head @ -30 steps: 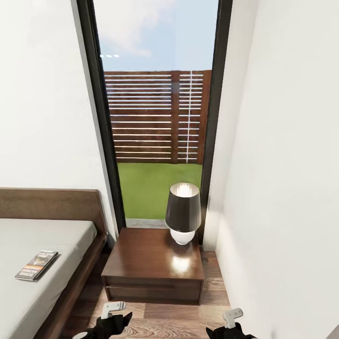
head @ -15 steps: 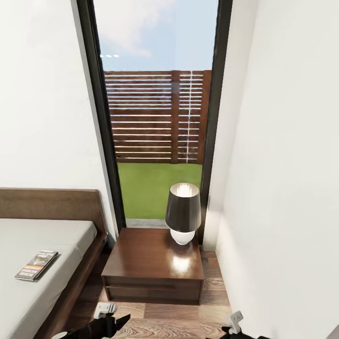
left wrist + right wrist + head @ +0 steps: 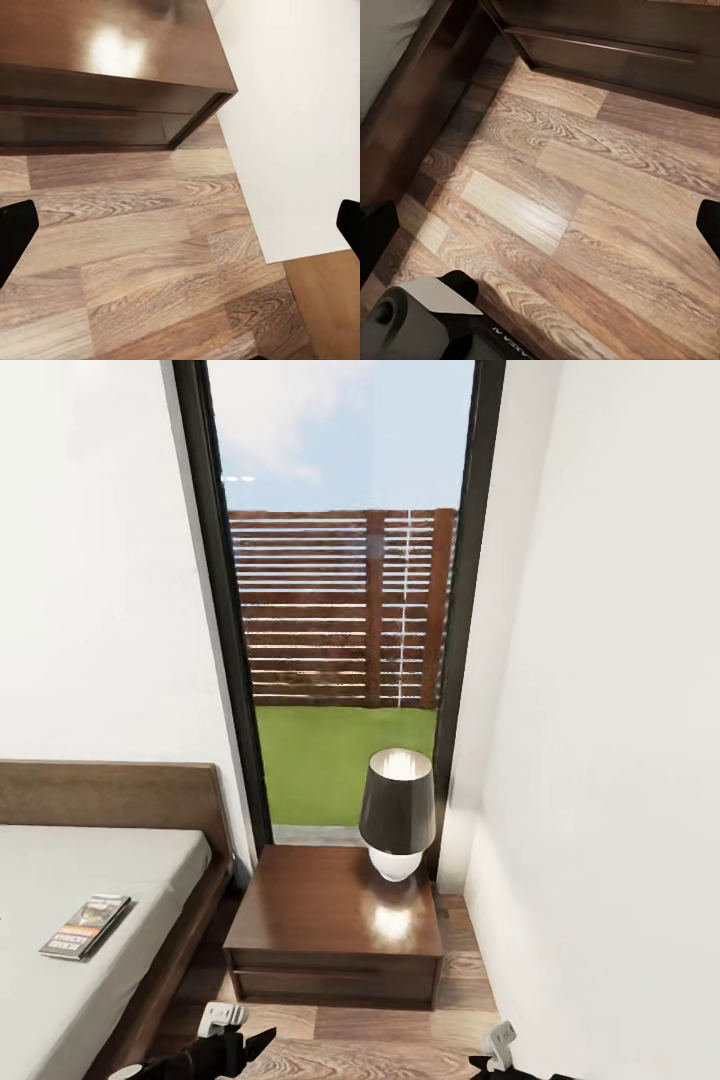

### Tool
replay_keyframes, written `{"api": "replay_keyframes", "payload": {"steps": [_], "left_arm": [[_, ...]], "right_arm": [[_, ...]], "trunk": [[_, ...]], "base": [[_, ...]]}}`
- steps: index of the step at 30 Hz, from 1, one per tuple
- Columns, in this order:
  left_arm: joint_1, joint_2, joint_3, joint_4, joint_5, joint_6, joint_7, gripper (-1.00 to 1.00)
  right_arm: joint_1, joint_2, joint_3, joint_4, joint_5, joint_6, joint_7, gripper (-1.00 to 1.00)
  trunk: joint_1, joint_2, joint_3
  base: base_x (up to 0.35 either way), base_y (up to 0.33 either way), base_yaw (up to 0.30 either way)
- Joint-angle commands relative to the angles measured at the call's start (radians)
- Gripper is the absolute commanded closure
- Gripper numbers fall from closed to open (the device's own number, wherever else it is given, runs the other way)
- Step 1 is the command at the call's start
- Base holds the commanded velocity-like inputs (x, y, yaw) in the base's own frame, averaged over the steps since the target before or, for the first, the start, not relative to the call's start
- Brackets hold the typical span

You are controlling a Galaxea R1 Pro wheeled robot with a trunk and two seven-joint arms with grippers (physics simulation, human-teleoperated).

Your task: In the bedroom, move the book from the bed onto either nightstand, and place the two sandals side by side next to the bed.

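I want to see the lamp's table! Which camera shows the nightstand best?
The head view: the whole nightstand shows, top and drawer front, with the lamp on it. The left wrist view catches one corner; the right wrist view just its lower front.

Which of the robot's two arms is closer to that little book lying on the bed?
The left. Its tool hangs low over the floor beside the bed, just right of the book. The right tool is much farther right, near the white wall.

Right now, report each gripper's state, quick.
Left gripper: open, holding nothing, above the floor.
Right gripper: open, holding nothing.
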Motion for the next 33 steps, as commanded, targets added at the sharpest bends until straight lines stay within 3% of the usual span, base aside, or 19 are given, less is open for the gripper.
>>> {"api": "replay_keyframes", "payload": {"steps": [1, 8, 20, 33], "left_arm": [[-0.001, 0.000, 0.004, 0.001, -0.004, -0.005, -0.002, -1.00], [-0.001, 0.000, 0.004, 0.001, -0.004, -0.005, 0.000, -1.00], [-0.001, 0.000, 0.003, 0.001, -0.004, -0.005, 0.002, -1.00], [-0.001, 0.000, 0.003, 0.001, -0.004, -0.005, 0.002, -1.00]], "right_arm": [[-0.002, -0.001, -0.008, 0.004, 0.010, -0.007, -0.001, -1.00], [-0.002, -0.002, -0.008, 0.004, 0.010, -0.007, -0.002, -1.00], [-0.002, -0.001, -0.007, 0.004, 0.010, -0.007, -0.003, -1.00], [-0.002, -0.001, -0.007, 0.004, 0.010, -0.007, -0.003, -1.00]], "trunk": [[0.000, -0.001, -0.001], [0.000, -0.001, -0.001], [0.000, -0.001, -0.001], [0.000, -0.001, -0.001]], "base": [[0.023, 0.077, 0.000], [0.037, 0.030, 0.000], [0.266, 0.101, 0.000], [0.119, 0.078, 0.000]]}}
